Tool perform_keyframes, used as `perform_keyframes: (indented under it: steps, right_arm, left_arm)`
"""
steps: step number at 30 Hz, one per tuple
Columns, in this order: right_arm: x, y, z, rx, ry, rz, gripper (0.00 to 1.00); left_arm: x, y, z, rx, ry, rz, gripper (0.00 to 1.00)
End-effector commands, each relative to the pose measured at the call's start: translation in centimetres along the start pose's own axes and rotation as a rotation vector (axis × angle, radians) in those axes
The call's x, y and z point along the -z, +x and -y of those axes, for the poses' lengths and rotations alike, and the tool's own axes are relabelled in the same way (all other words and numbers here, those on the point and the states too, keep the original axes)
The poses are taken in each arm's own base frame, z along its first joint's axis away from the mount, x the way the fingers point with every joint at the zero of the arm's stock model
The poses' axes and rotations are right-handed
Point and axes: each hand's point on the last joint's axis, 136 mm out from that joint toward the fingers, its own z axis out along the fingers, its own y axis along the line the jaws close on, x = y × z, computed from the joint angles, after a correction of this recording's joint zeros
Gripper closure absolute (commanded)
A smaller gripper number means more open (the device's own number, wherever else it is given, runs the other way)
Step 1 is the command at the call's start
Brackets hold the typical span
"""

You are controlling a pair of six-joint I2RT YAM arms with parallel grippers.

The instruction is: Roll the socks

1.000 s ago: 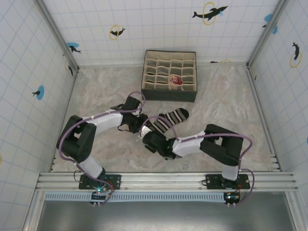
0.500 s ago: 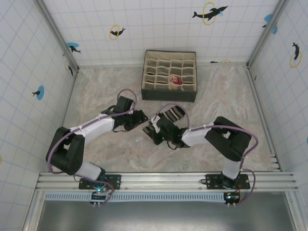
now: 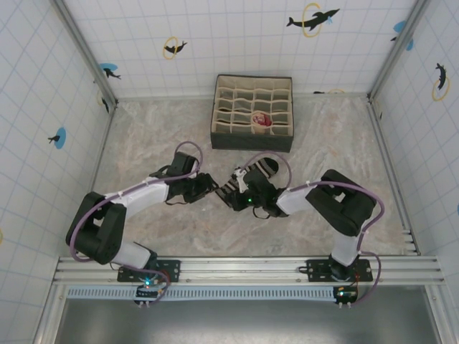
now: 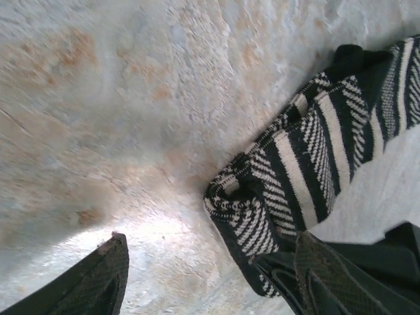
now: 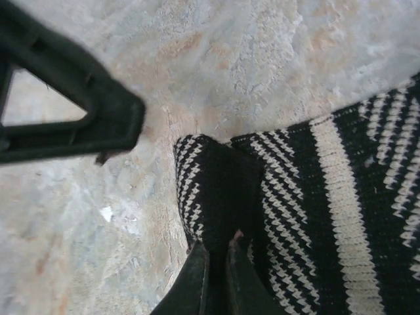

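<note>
The black-white-grey striped sock (image 3: 259,170) lies on the table in front of the organiser box, its near end folded over into a thick lump (image 4: 252,216). My right gripper (image 3: 237,193) is shut on the black fabric of that folded end (image 5: 216,246). From the left, my left gripper (image 3: 210,185) stands open (image 4: 211,241). One of its fingers (image 4: 98,279) is over bare table and the other (image 4: 328,279) is by the sock's fold. A rolled red-and-pale sock (image 3: 263,121) sits in a cell of the box.
The beige gridded organiser box (image 3: 252,113) stands just behind the sock at the back centre. The marbled table (image 3: 143,136) has free room left and right of the arms. Tiled walls close in both sides and the back.
The sock's near end has been folded up towards the box, so the sock looks shorter. My right gripper moved slightly with it. My left gripper stayed by the fold.
</note>
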Motion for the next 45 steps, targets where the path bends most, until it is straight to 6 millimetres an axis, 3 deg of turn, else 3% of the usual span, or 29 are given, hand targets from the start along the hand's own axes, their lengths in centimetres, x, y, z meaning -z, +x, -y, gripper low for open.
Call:
perform_keyframes:
  steps: [1, 5, 16, 20, 26, 32, 37, 45]
  right_arm:
    - [0.1, 4.7, 1.1, -0.236, -0.092, -0.157, 1.00]
    - [0.2, 3.9, 1.3, -0.373, -0.153, -0.158, 1.00]
    - [-0.2, 4.1, 2.8, -0.521, -0.143, -0.193, 1.00]
    - [-0.2, 4.3, 3.3, -0.556, -0.138, -0.193, 1.00]
    - [0.0, 3.9, 3.5, -0.591, -0.155, -0.177, 1.00]
    - [0.2, 3.5, 3.3, -0.582, -0.175, -0.161, 0.99]
    - [1.0, 2.9, 3.1, -0.518, -0.163, -0.121, 0.74]
    - [3.5, 0.4, 4.2, -0.171, 0.136, -0.038, 0.54]
  left_arm:
    - [0.0, 0.2, 1.7, -0.048, 0.115, -0.002, 0.40]
    - [-0.7, 0.7, 1.4, -0.054, 0.133, -0.008, 0.49]
    - [-2.7, 1.0, 2.2, -0.041, 0.150, -0.015, 0.49]
    - [-3.6, 1.4, 1.9, -0.016, 0.134, -0.037, 0.57]
    - [-4.6, 2.3, 0.4, 0.024, 0.078, -0.059, 0.63]
    - [-5.4, 2.1, -0.2, 0.047, 0.039, -0.062, 0.74]
    - [-5.4, 1.3, 0.0, 0.041, 0.003, -0.064, 1.00]
    - [-4.4, 1.3, 1.2, 0.026, -0.003, -0.099, 1.00]
